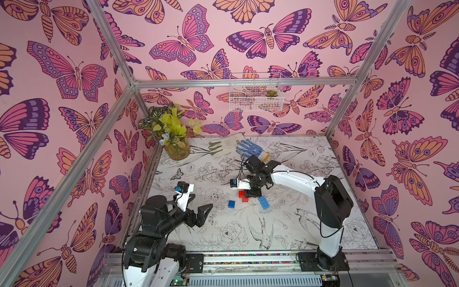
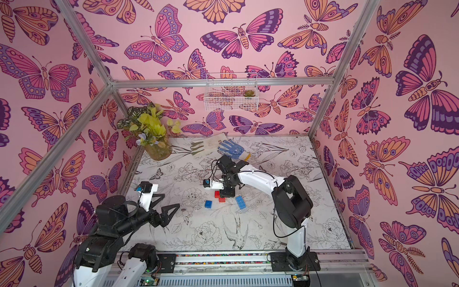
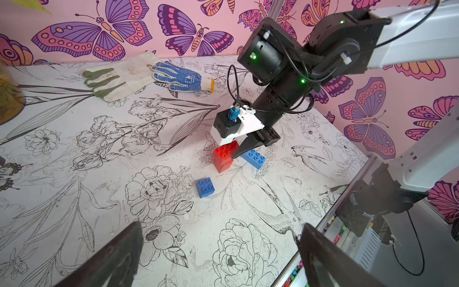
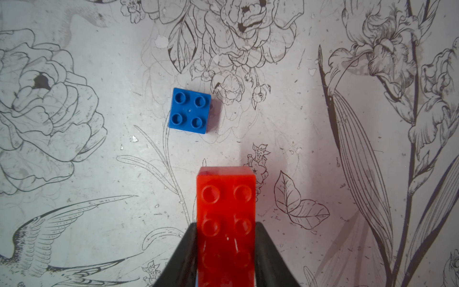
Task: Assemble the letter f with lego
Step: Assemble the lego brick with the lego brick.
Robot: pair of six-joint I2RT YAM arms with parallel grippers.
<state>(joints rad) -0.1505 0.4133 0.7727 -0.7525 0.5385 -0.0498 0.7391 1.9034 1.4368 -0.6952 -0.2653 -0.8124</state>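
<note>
Walls (image 1: pixel 223 37): pink wallpaper, large butterflies in purple, orange and magenta, on back and both sides. Aluminium frame bar (image 1: pixel 188 84) across back wall, slanted struts meeting it at the corners. White wire basket (image 1: pixel 250 103) hung from bar, small succulent (image 1: pixel 271 93) inside, perhaps artificial. Leafy plant (image 1: pixel 171 124) in glass vase (image 1: pixel 177 150), back left corner. Tabletop (image 1: pixel 223 231): white, black line drawings of flowers and birds. White glove (image 1: pixel 223 146), green fingertips, touching blue dotted glove (image 1: pixel 249 148) by back edge. Light soft, even.
</note>
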